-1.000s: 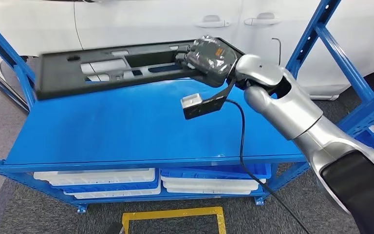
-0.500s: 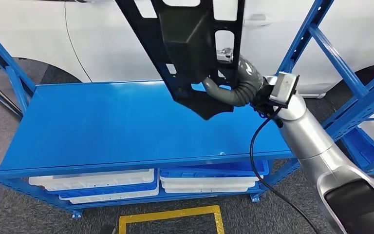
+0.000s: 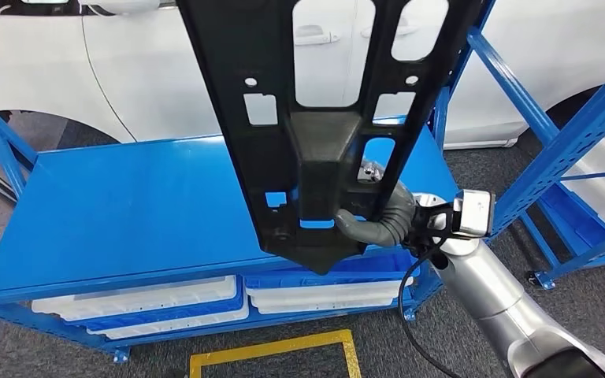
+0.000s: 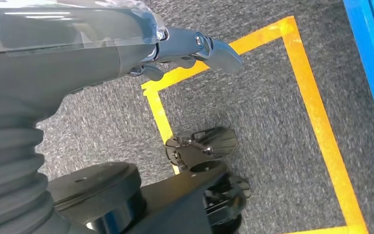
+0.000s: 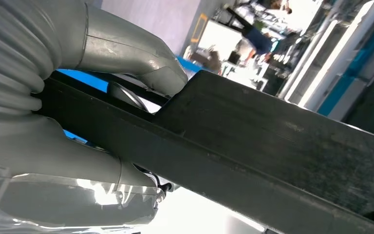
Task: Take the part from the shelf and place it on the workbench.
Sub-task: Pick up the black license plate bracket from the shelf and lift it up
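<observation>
The part [image 3: 327, 150] is a long black plastic panel with several cut-outs. It stands almost upright in the head view, reaching from the top edge down to the front edge of the blue shelf [image 3: 126, 213]. My right hand [image 3: 378, 220] grips it low down from behind, off the shelf's front right corner. In the right wrist view the grey fingers of my right hand [image 5: 53, 151] wrap around the part's dark edge [image 5: 272, 141]. My left hand [image 4: 126, 48] hangs over the carpet with its fingers stretched out and nothing in them.
A white car [image 3: 126, 63] stands behind the shelf. White and blue bins [image 3: 150, 303] fill the lower level. Blue uprights and braces [image 3: 551, 150] of another rack rise at the right. Yellow tape [image 3: 268, 346] marks the grey carpet in front.
The part has come off the shelf, turned from lying flat to upright, and moved closer to me in my right hand. The whole view has shifted, with the shelf now further left.
</observation>
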